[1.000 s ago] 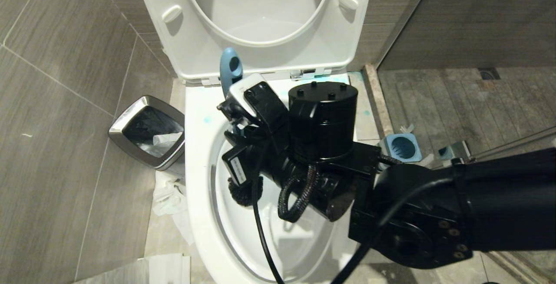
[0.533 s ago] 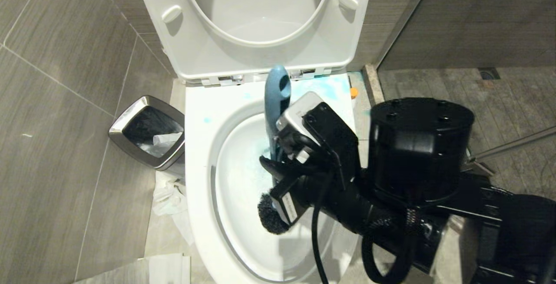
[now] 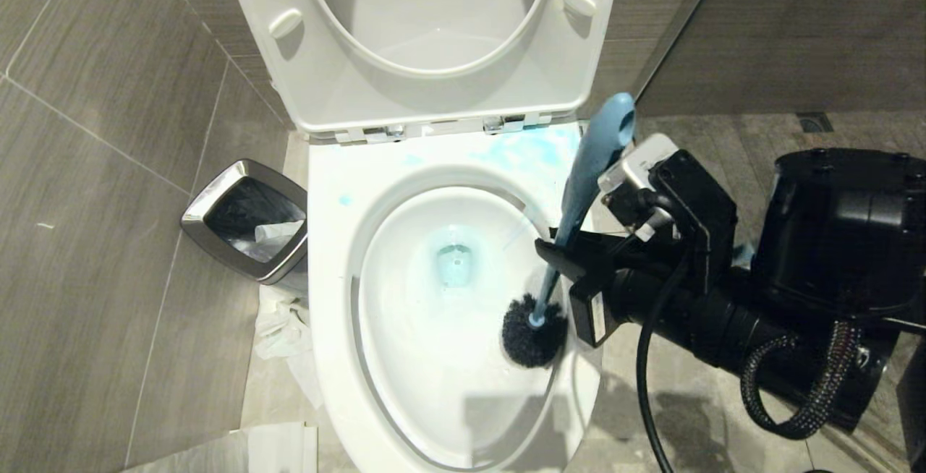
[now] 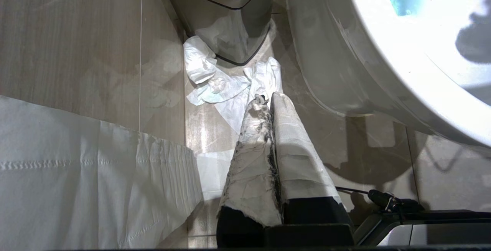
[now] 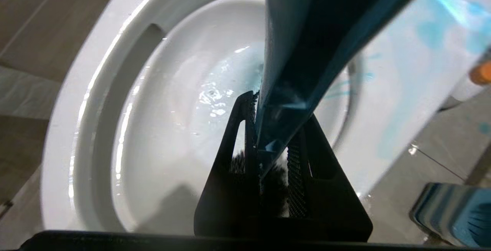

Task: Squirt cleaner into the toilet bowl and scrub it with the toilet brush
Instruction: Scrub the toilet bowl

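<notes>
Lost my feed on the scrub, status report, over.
Right end effector shut on toilet brush, bristle head against bowl's right inner wall. Left end effector shut, parked low beside toilet. Nothing blocking.

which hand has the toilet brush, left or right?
The right hand, clamped on the blue toilet brush handle over the bowl. The left hand is shut on nothing beside the toilet.

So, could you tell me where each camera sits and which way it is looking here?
Head view: high, looking down into the toilet bowl; the right gripper holds the toilet brush.
Left wrist view: low beside the bowl, facing the bin; left gripper shut.
Right wrist view: over the bowl, along the brush handle.
All three share the bowl.
</notes>
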